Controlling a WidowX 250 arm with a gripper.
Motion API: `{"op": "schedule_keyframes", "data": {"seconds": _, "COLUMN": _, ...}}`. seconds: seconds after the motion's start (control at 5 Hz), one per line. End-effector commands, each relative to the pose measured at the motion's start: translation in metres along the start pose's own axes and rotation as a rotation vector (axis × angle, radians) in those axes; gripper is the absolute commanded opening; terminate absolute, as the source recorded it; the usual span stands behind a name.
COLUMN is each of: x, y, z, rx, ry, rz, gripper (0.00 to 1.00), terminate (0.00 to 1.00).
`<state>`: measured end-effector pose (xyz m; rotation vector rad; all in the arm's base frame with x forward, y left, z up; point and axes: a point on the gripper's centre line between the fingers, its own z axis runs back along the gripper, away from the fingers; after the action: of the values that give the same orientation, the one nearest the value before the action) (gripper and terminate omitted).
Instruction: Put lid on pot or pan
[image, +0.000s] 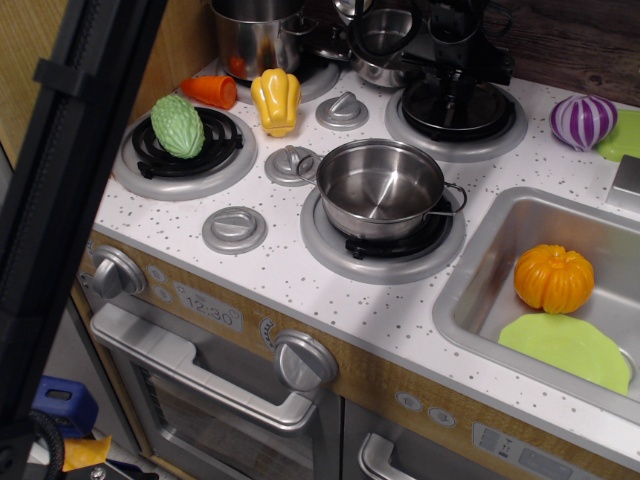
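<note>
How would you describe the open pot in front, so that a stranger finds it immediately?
Start at the sink; the burner directly left of it carries the open pot. It is shiny steel, empty, without a lid, unlike the taller pot at the back.

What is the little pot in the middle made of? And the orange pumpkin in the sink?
The pot looks like shiny polished metal, probably steel: its inside mirrors the light like a spoon. The pumpkin looks like smooth, glossy plastic, since it has bright highlights and even orange colour, so likely a toy.

Black end effector (455, 45) with looping cables
</note>
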<state>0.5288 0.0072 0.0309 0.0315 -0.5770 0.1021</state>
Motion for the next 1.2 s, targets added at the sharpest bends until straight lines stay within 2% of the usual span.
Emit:
{"op": "schedule_keyframes", "data": {"seconds": 0.0, "x": 0.032, "y": 0.002, "z": 0.048, "rx": 0.044, "ry": 0.001, "rz": -0.003, "gripper": 0.0, "terminate": 0.0}}
{"op": "schedule_keyframes", "data": {"seconds": 0.2, "x": 0.041, "y": 0.001, "z": 0.07, "rx": 0.107, "ry": 0.012, "rz": -0.024, "gripper": 0.0, "terminate": 0.0}}
{"op": "schedule_keyframes", "data": {"seconds": 0.4, "x": 0.048, "y": 0.002, "z": 0.085, "rx": 0.124, "ry": 0.034, "rz": -0.019, "gripper": 0.0, "terminate": 0.0}}
{"op": "schedule_keyframes", "data": {"seconds": 0.6, "x": 0.043, "y": -0.002, "z": 0.096, "rx": 0.132, "ry": 0.055, "rz": 0.017, "gripper": 0.0, "terminate": 0.0}}
{"op": "schedule_keyframes", "data": {"seconds": 1.0, "x": 0.011, "y": -0.016, "z": 0.117, "rx": 0.165, "ry": 0.089, "rz": 0.103, "gripper": 0.0, "terminate": 0.0}}
